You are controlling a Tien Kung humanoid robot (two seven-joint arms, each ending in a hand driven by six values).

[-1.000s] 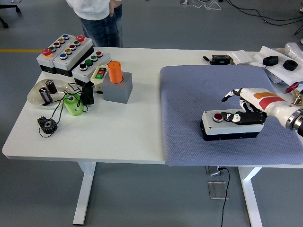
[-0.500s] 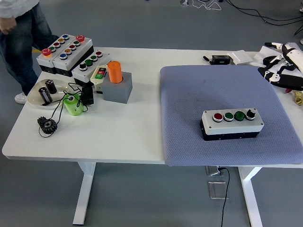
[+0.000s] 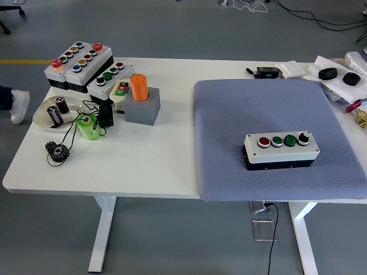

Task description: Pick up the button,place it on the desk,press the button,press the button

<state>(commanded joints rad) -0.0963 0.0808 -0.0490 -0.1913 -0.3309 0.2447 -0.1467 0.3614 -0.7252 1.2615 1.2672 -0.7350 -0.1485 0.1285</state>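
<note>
**One button box alone on the mat**

The button box (image 3: 281, 150) sits flat on the blue-grey mat (image 3: 229, 114), right of the white table (image 3: 155, 166). Neither robot hand shows, so their fingers cannot be judged.

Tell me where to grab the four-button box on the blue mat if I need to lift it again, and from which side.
Take the button box by its long front and back walls, coming down from above. Grip near the middle or toward the black knob end, so the fingers clear the raised buttons on top. It lies flat on the blue mat with open space all round. Neither hand is in view now.
</note>
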